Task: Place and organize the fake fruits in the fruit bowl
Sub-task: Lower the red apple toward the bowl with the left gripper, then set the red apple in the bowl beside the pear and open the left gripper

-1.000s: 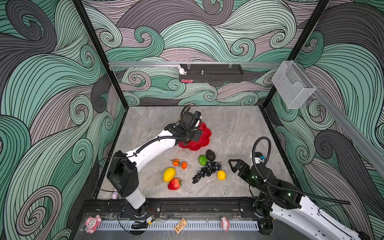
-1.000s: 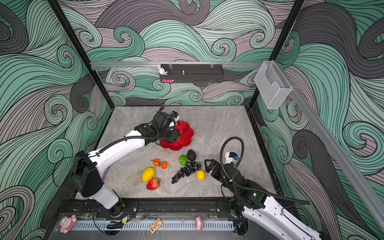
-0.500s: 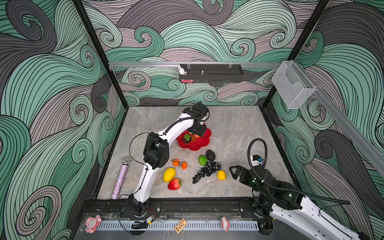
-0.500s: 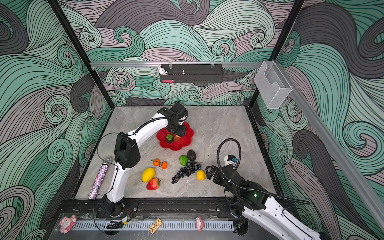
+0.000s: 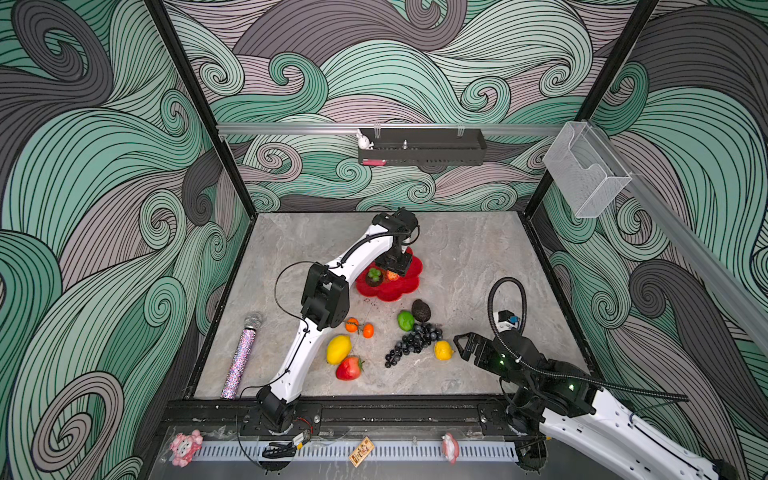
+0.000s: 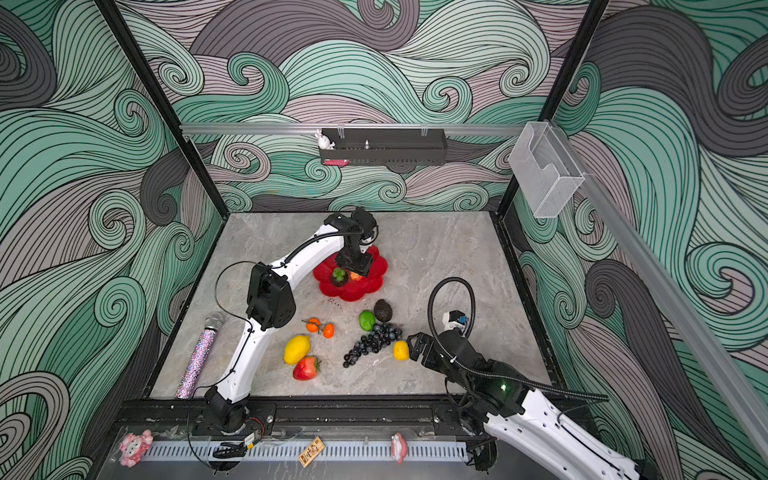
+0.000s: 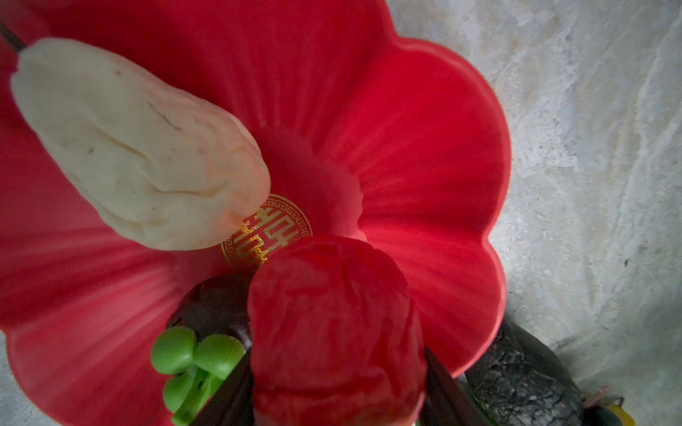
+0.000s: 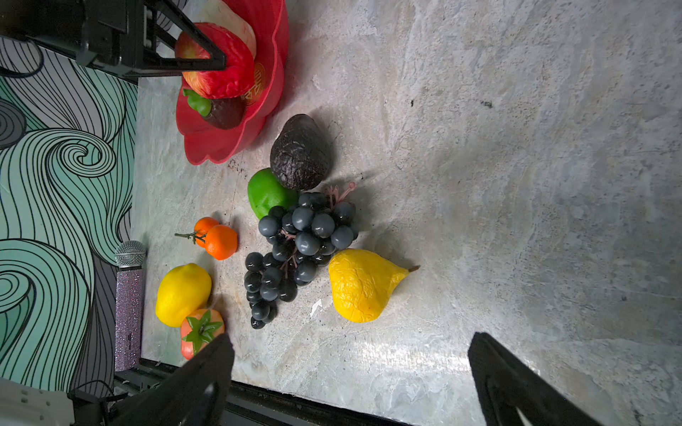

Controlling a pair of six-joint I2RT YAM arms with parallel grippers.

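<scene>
My left tool pinched a wrinkled red plastic apple over the glossy red flower-shaped fruit bowl, which held a cream plastic pear and a dark mangosteen with green leaves. My right tool stood spread wide over the grey stone tabletop, near a black plastic grape bunch. I judged the apple might land on the mangosteen and roll over the shallow rim. A gold double-happiness character marked the bowl's centre
</scene>
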